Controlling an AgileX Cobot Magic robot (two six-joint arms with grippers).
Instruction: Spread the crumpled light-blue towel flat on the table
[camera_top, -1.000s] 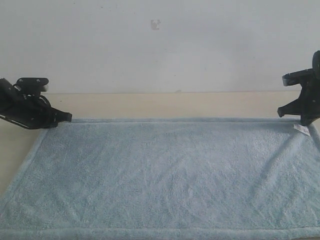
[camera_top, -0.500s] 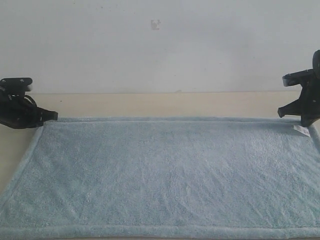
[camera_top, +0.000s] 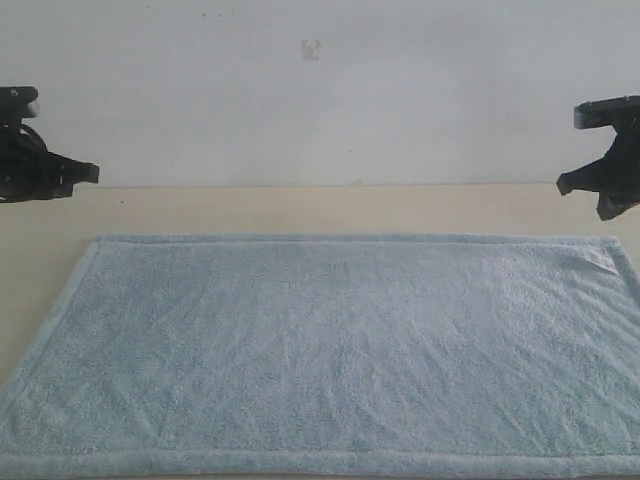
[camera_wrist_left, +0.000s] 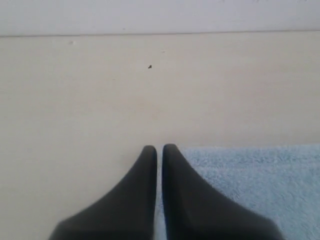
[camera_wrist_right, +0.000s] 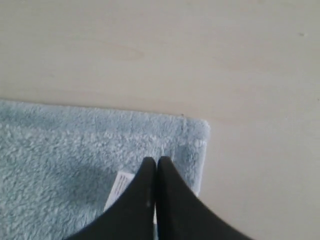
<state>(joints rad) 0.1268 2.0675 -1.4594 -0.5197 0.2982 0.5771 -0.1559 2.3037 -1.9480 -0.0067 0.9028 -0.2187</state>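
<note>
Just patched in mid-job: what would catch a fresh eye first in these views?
The large pale light-blue fluffy terry-cloth towel lies spread flat on the pale beige wood-look table and fills most of the exterior view. A small white label sits at its far right corner. The black left gripper and black right gripper hover raised near the towel's two far corners, both shut and holding nothing.

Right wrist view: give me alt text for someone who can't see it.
The closed right gripper points over one corner of a flat light-blue towel, beside its small white label. The pale beige table fills the rest of the picture.
</note>
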